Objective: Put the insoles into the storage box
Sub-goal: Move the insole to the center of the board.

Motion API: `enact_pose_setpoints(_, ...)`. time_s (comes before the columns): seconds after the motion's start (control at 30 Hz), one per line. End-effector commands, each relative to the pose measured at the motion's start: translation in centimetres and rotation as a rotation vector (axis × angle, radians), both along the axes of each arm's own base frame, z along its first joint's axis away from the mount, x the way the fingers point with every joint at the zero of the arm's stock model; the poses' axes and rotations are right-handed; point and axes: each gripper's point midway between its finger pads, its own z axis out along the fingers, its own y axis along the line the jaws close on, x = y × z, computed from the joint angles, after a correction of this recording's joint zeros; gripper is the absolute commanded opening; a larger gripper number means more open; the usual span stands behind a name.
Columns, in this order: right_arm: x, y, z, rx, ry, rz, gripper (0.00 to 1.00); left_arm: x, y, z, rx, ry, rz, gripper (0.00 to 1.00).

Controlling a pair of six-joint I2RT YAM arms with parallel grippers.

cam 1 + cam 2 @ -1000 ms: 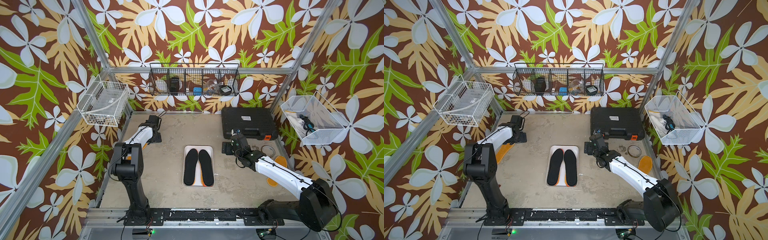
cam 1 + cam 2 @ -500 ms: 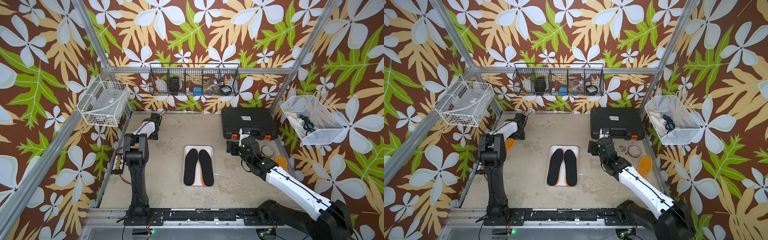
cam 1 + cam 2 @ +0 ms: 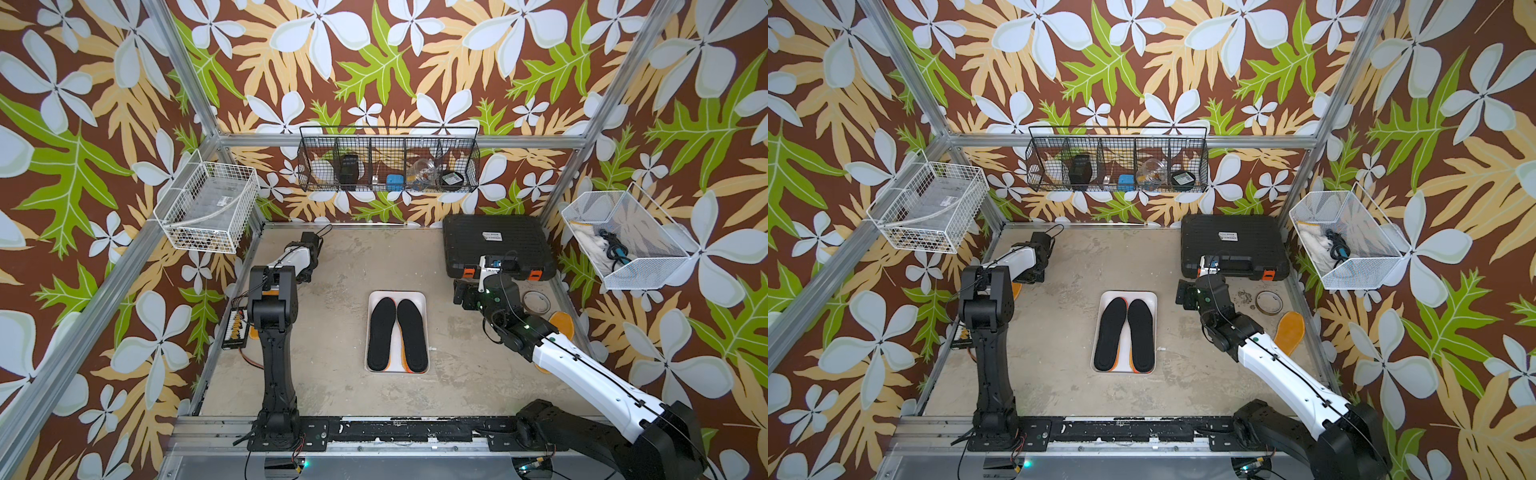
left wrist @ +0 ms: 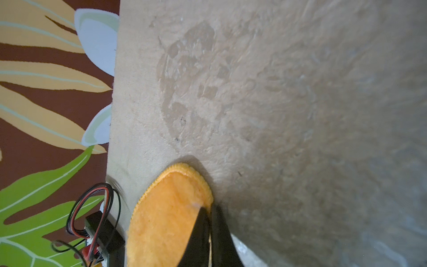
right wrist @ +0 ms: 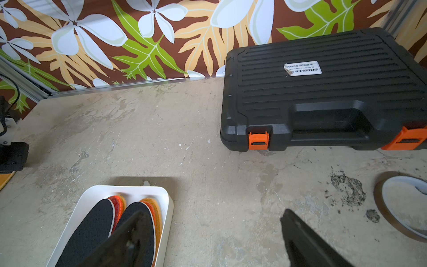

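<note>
At the far left edge of the counter (image 3: 332,266), close to the wall, the left end effector (image 4: 209,209) is pinched tight on the rim of a fuzzy orange insole (image 4: 166,215); only a thin yellow strip shows between its fingers. In the middle of the counter, the storage box (image 3: 397,294) holds two black insoles (image 3: 381,332) side by side, and a red-patterned insole (image 5: 117,204) peeks out beneath them. Right of the box, the right end effector (image 5: 213,212) hovers above bare counter, fingers spread wide with nothing between them. Behind it sits a black case (image 3: 494,245). Near the right edge, a second orange insole (image 3: 1289,332) lies outside the box.
</note>
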Motion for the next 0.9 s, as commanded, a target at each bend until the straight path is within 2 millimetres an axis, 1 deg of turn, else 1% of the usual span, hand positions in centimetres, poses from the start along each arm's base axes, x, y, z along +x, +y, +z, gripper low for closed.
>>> enact_pose_setpoints(0.0, 0.0, -0.1, 0.4, -0.008, -0.011, 0.000, 0.92, -1.8, -0.6, -2.2, -0.091, 0.086, 0.005, 0.04)
enact_pose_setpoints(0.03, 0.1, -0.1, 0.4, -0.007, -0.011, 0.001, 0.92, -1.7, -0.5, -2.0, -0.088, 0.079, 0.008, 0.00)
enact_pose_setpoints(0.13, 0.1, 0.0, 0.2, -0.009, -0.006, 0.003, 0.92, -1.7, -0.6, -1.6, -0.101, 0.062, 0.014, 0.00)
enact_pose_setpoints(0.2, 0.1, 0.1, 0.1, -0.010, -0.002, 0.007, 0.92, -1.7, -0.9, -0.8, -0.114, 0.038, 0.028, 0.00)
enact_pose_setpoints(0.3, 0.2, 0.2, 0.0, -0.009, -0.001, 0.011, 0.92, -1.7, -2.5, 0.9, -0.152, -0.016, 0.035, 0.00)
enact_pose_setpoints(0.37, 0.2, 0.2, 0.1, -0.008, 0.001, 0.011, 0.93, -1.8, -4.5, 2.1, -0.166, -0.047, 0.015, 0.00)
enact_pose_setpoints(0.43, 0.2, 0.3, 0.1, -0.008, 0.000, 0.013, 0.93, -2.4, -6.8, 2.9, -0.184, -0.058, -0.012, 0.00)
enact_pose_setpoints(0.53, 0.2, 0.3, 0.2, -0.006, -0.001, 0.013, 0.93, -4.1, -10.4, 3.5, -0.241, -0.064, -0.031, 0.00)
enact_pose_setpoints(0.57, 0.2, 0.3, 0.3, -0.005, -0.004, 0.012, 0.93, -4.8, -11.3, 3.5, -0.259, -0.071, -0.022, 0.00)
enact_pose_setpoints(0.63, 0.2, 0.3, 0.3, -0.004, -0.005, 0.013, 0.92, -6.4, -13.9, 3.5, -0.340, -0.085, -0.015, 0.00)
enact_pose_setpoints(0.73, 0.2, 0.3, 0.3, -0.002, -0.005, 0.014, 0.93, -8.3, -17.2, 3.1, -0.420, -0.086, -0.009, 0.00)
enact_pose_setpoints(0.77, 0.2, 0.3, 0.3, -0.001, -0.006, 0.014, 0.92, -8.5, -18.3, 3.0, -0.444, -0.087, -0.007, 0.00)
enact_pose_setpoints(0.87, 0.3, 0.3, 0.2, 0.000, -0.009, 0.014, 0.92, -8.5, -23.1, 3.3, -0.563, -0.096, -0.043, 0.00)
